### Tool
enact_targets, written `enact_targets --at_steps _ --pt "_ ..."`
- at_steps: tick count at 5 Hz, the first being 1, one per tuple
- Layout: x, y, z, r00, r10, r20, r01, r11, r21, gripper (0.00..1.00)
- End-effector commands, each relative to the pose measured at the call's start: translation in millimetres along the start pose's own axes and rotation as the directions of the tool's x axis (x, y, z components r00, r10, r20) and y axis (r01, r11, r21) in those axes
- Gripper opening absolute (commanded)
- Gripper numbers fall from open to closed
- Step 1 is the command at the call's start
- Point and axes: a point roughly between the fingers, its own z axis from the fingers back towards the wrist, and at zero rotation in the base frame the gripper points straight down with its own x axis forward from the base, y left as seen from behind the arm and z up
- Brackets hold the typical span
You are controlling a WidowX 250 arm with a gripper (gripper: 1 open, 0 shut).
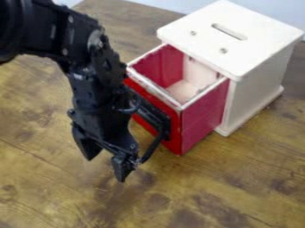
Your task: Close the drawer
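Observation:
The red drawer [191, 105] stands pulled out of the cream-white cabinet [244, 55], its pale inside showing. Its black wire loop handle [152, 135] hangs on the front, toward the lower left. My black gripper [105, 158] points down at the table just left of the drawer front. Its two fingers [124, 167] are spread apart with nothing between them. The right finger is close beside the handle loop; I cannot tell whether it touches. The arm hides part of the drawer's left front corner.
The wooden table [226, 191] stretches around the cabinet. The cabinet has a slot on top [229, 31] and stands at the upper right.

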Motion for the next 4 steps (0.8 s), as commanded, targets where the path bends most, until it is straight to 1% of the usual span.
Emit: enact_targets --at_steps 1,2,3,4 --pt "16.2 8.8 8.5 0.997 0.026 0.075 -0.028 0.999 0.018 1.00" --pt "24.3 10.2 9.8 0.994 0.045 0.095 -0.048 0.999 0.025 1.00" --pt "32.6 12.0 14.3 0.990 0.066 0.121 -0.070 0.997 0.029 1.00" --pt "42.6 11.1 16.9 0.988 0.054 0.141 -0.058 0.998 0.023 1.00"
